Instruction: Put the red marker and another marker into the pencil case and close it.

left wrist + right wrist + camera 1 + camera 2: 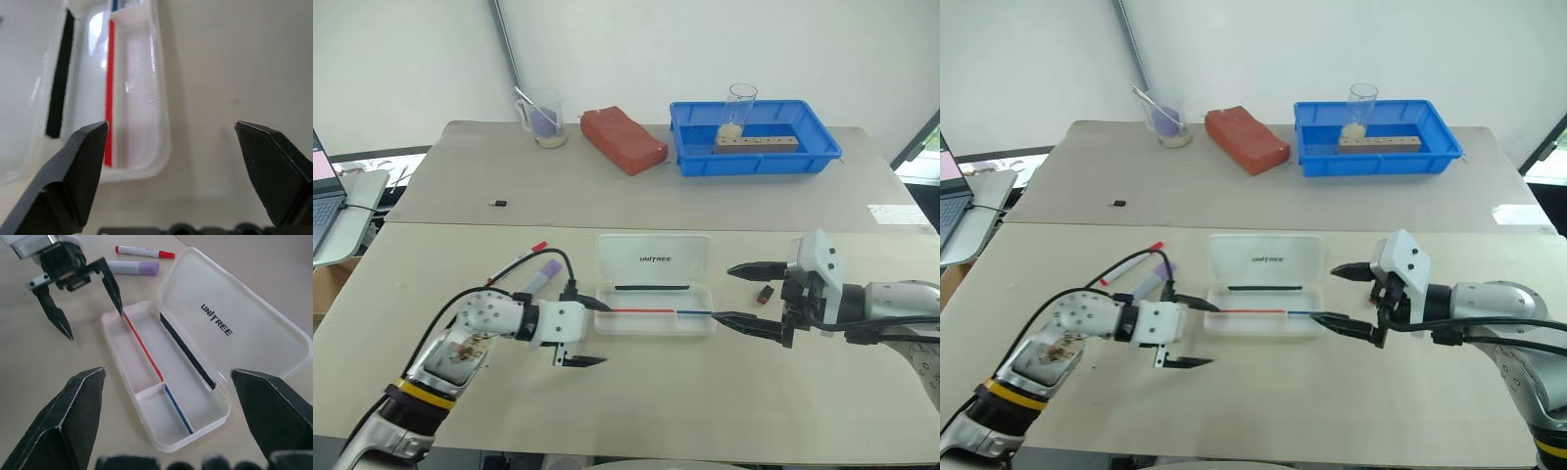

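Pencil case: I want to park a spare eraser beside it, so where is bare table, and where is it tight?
Bare table lies in front of the pencil case, between the left hand and right hand, and behind it up to the blue tray. Tight at its left end, by the red marker and lavender highlighter.

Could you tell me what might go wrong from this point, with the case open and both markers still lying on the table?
The left hand, open, sits at the end of the pencil case; reaching back for the red marker could nudge the light case. The lavender marker lies right beside the red one, so a grasp may knock it away or catch both. The lid lies flat open, so closing it may push the case along the table.
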Controlling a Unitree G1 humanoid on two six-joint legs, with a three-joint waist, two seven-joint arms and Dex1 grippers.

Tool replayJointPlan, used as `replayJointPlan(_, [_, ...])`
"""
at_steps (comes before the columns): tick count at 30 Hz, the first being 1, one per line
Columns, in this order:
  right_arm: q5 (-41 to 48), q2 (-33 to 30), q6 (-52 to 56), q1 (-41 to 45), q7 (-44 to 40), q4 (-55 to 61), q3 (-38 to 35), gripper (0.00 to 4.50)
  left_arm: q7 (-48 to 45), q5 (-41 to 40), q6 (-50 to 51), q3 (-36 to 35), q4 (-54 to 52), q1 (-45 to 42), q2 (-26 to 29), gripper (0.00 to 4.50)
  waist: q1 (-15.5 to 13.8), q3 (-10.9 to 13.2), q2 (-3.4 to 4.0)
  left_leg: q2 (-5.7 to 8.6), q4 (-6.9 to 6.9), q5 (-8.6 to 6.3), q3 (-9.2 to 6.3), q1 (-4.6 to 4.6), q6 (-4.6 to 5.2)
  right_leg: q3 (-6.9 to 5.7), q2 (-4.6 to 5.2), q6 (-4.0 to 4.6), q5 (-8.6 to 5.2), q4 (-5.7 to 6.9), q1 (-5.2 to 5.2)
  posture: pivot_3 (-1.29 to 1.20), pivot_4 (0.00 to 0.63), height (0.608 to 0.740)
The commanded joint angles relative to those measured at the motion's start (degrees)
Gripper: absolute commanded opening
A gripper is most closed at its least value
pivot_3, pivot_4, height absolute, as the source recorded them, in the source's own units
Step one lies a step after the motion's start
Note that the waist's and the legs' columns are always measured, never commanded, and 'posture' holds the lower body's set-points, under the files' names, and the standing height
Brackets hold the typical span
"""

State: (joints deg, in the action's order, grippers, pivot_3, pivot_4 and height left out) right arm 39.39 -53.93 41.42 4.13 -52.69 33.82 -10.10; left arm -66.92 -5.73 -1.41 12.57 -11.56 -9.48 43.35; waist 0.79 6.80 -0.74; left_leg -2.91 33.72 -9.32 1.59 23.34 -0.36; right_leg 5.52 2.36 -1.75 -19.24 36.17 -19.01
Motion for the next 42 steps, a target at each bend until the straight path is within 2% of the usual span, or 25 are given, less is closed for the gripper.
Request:
replayJointPlan(1, [0.9,-0.2,-0.8,1.8,-0.6,1.1,-0.8,4.5,3.3,-4.0,3.1,-6.3,-4.0,2.2,0.8,4.45,-0.1,0.0,0.0,-0.01,0.0,0.0,0.0,0.0,0.0,-0.02,0.04,0.0,0.0,0.0,0.01,0.0,0.15,0.74])
replayJointPlan(4, [1.7,-0.3,-0.3,2.9,-1.0,1.2,-0.5,4.5,10.0,-8.0,10.1,-14.1,-5.9,4.9,-0.9,4.45,0.0,0.0,-0.01,-0.05,0.01,0.0,0.01,0.0,0.0,-0.01,0.08,-0.01,0.0,0.0,0.0,0.0,0.15,0.74])
replayJointPlan(10, [4.8,0.1,2.6,8.1,-0.6,2.7,1.3,4.5,22.5,-9.3,20.2,-22.6,-5.8,8.0,-5.1,4.45,0.0,0.0,-0.02,-0.01,0.01,0.0,-0.01,-0.03,0.0,-0.02,0.07,-0.02,-0.01,0.01,0.01,0.0,0.15,0.74])
replayJointPlan(15, [11.4,2.4,9.1,19.1,3.7,2.8,3.6,4.5,29.0,-8.5,26.0,-24.1,-5.0,8.4,-8.2,4.45,0.2,0.0,0.0,-0.03,-0.02,0.0,-0.04,-0.05,-0.01,-0.02,0.03,0.01,0.01,0.05,-0.04,0.0,0.15,0.74])
replayJointPlan(18, [12.9,2.9,11.2,22.7,4.9,2.6,4.8,4.5,30.7,-8.8,27.9,-25.0,-1.9,6.4,-8.4,4.45,-0.2,0.0,0.06,-0.03,-0.06,0.0,-0.06,-0.08,-0.01,-0.05,0.06,0.01,0.01,0.03,-0.12,0.0,0.15,0.74])
replayJointPlan(27, [15.3,4.3,13.2,28.8,6.8,2.9,7.3,4.5,22.0,-6.3,18.4,-22.1,21.0,-4.5,-2.5,4.45,0.0,-0.1,0.0,-0.04,-0.18,0.0,-0.04,-0.06,-0.01,-0.03,0.22,0.08,0.03,0.02,-0.19,0.0,0.15,0.74])
replayJointPlan(34, [22.1,8.0,18.0,36.8,13.4,1.8,6.4,4.5,15.9,-4.8,14.2,-18.9,35.9,-13.9,-1.9,4.45,0.1,-0.1,-0.02,-0.04,-0.45,0.0,-0.02,-0.05,0.0,-0.04,0.1,0.15,0.07,0.05,-0.29,0.0,0.15,0.74])
replayJointPlan(40, [25.5,8.4,20.2,40.3,16.8,1.3,6.2,4.5,14.1,-2.9,11.2,-17.6,44.4,-18.0,-1.7,4.45,0.1,-0.1,-0.04,-0.05,-0.45,0.01,-0.01,-0.05,0.0,-0.04,0.15,0.15,0.07,0.06,-0.29,0.0,0.15,0.74])
replayJointPlan(42, [25.8,8.0,20.3,40.4,17.4,1.4,6.3,4.5,13.3,-3.1,11.7,-17.7,46.6,-18.5,-1.5,3.93,0.1,-0.1,-0.04,-0.06,-0.45,0.01,-0.02,-0.04,0.0,-0.04,0.14,0.15,0.07,0.08,-0.31,0.0,0.15,0.74])
